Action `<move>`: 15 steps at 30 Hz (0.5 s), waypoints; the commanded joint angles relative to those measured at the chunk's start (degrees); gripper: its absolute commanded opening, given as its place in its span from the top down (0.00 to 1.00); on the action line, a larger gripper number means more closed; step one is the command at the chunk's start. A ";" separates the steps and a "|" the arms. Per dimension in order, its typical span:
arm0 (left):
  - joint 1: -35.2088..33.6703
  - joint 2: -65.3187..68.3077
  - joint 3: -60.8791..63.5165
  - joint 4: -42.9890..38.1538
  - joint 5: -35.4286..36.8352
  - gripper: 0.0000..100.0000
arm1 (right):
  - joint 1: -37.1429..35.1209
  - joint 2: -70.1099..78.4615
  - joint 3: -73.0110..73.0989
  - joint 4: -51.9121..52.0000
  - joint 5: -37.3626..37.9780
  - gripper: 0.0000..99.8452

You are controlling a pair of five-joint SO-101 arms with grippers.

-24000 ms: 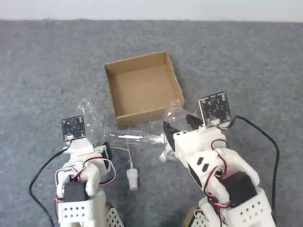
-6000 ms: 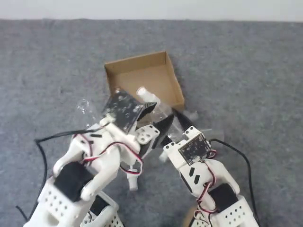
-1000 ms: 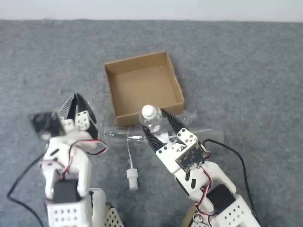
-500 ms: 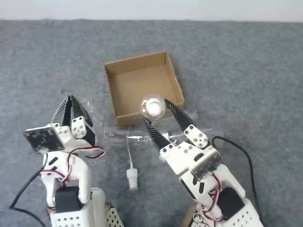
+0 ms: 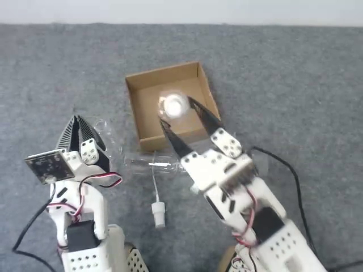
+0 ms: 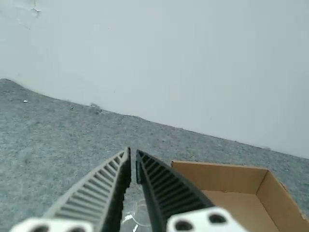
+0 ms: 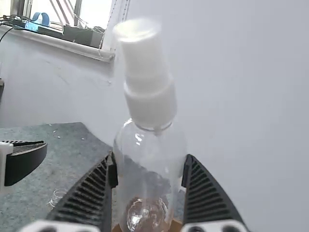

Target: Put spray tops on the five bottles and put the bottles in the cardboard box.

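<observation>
In the high view, the right gripper (image 5: 176, 113) stood at the centre of the frame, on an arm coming from the lower right. Its two black fingers were clamped on a clear bottle (image 5: 169, 112). The bottle was held over the open cardboard box (image 5: 161, 72), above the inside of the box near its middle. A white spray top (image 5: 173, 104) was fitted on the bottle. The right wrist view showed the bottle (image 7: 149, 159) upright between the fingers.

The left gripper (image 5: 76, 120) sat at the middle left of the high view, apart from the box, its jaws pressed together on nothing.

A second bottle (image 5: 150, 164) lay on its side on the grey carpet (image 5: 283, 73), just below the box. A loose spray top (image 5: 159, 214) lay lower down, at the bottom centre.
</observation>
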 commanded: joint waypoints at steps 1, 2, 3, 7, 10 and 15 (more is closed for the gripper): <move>-0.09 -1.32 -0.57 -1.76 0.18 0.98 | 0.92 15.87 -9.67 -8.13 0.44 0.99; -0.09 -1.32 -0.48 -1.76 0.18 0.98 | 0.92 18.95 -10.90 -9.36 0.35 0.99; -0.09 -1.32 -0.48 -1.76 0.18 0.98 | 0.92 21.85 -12.22 -10.42 0.35 0.99; -0.09 -1.32 -0.48 -1.76 0.18 0.98 | 1.01 32.40 -16.53 -14.64 0.53 0.99; -0.09 -1.32 -0.48 -1.85 0.18 0.98 | 1.01 39.34 -19.25 -17.89 0.70 0.99; -0.09 -1.32 -0.48 -1.85 0.18 0.98 | 1.01 50.15 -25.67 -20.88 0.70 0.99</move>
